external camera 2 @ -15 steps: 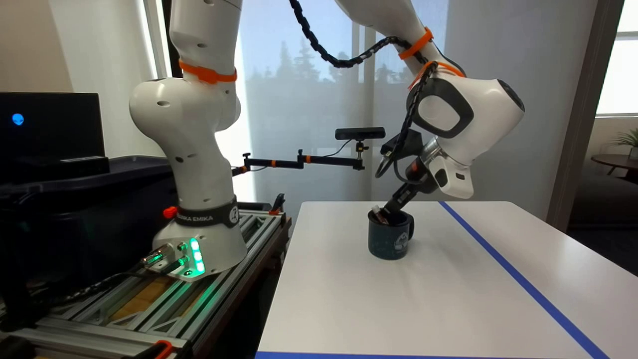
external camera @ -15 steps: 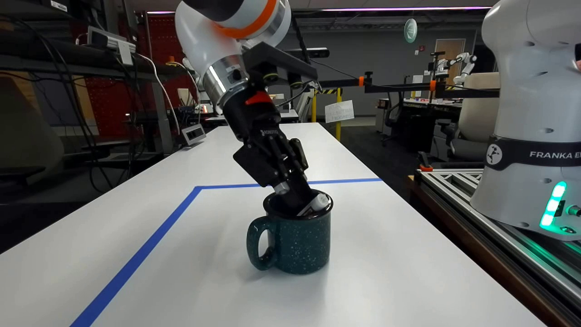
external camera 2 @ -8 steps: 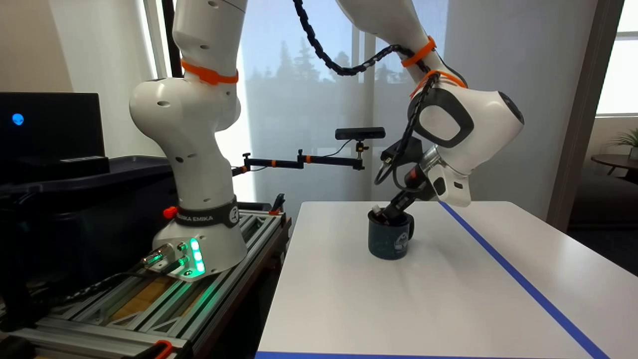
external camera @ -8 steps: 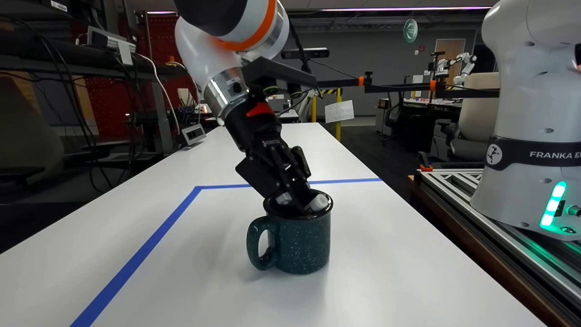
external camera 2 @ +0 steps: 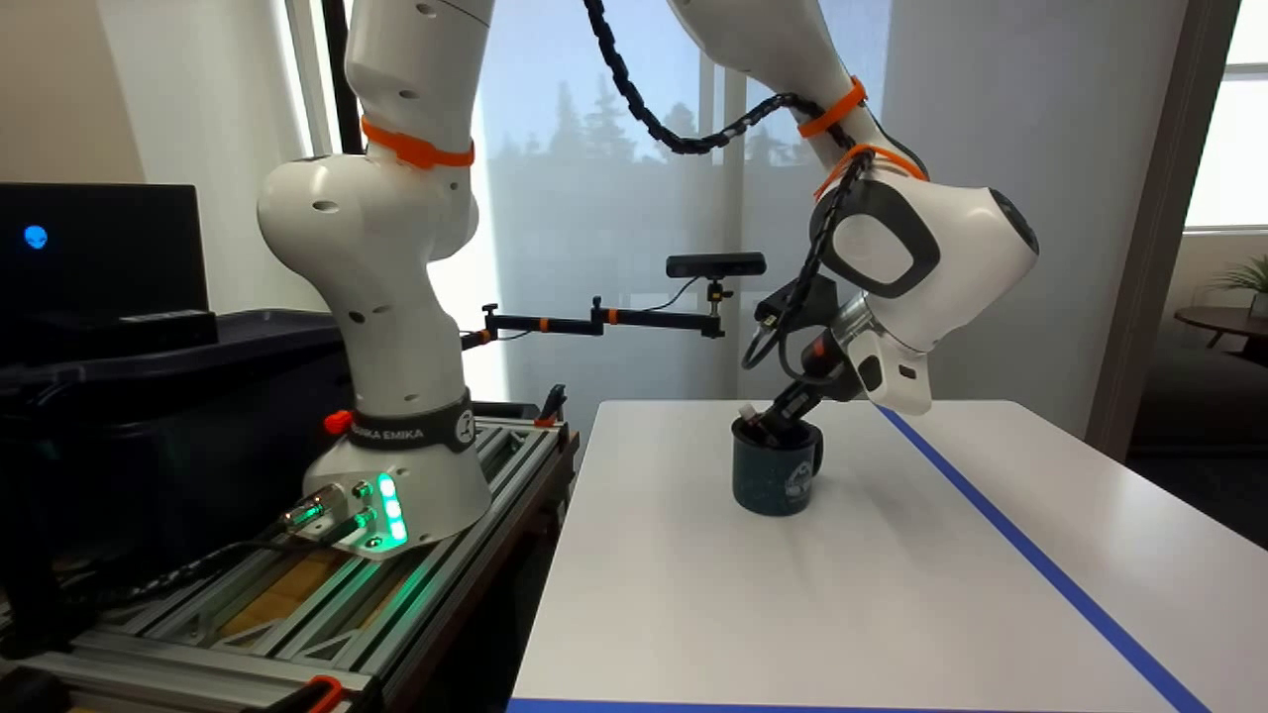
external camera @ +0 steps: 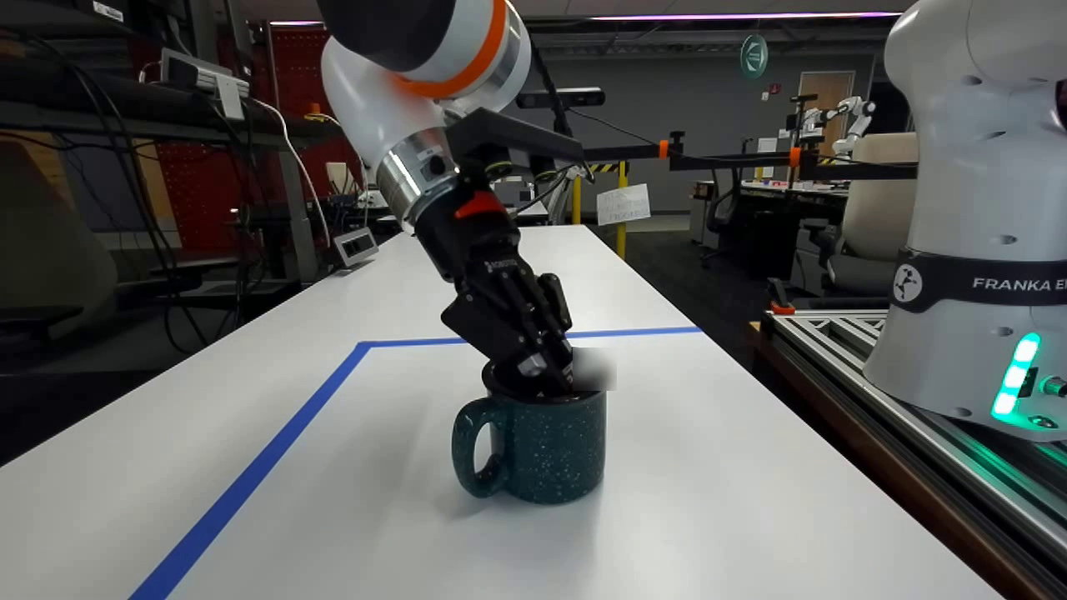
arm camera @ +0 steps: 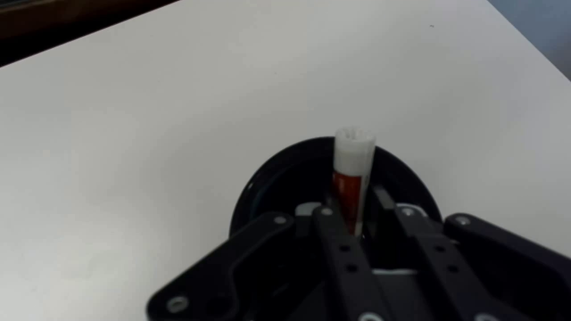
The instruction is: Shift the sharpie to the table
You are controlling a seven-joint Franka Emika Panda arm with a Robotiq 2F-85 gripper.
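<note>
End effector (arm camera: 358, 204) around sharpie (arm camera: 350, 178) (inside mug (external camera: 554, 446))

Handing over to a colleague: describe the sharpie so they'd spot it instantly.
On the white table stands a dark teal mug. Poking up from it at a tilt is the sharpie. Its white end and reddish band set it apart from the black gripper.

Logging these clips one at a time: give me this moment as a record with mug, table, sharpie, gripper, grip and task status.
Mug: dark teal, speckled, upright on the table
Table: white, marked with blue tape
Sharpie: leaning inside the mug, white end up, red band below
Gripper: angled down into the mug, straddling the sharpie
Grip: whether it is closed on the sharpie can't be told
Task status: sharpie not yet on the table
</note>
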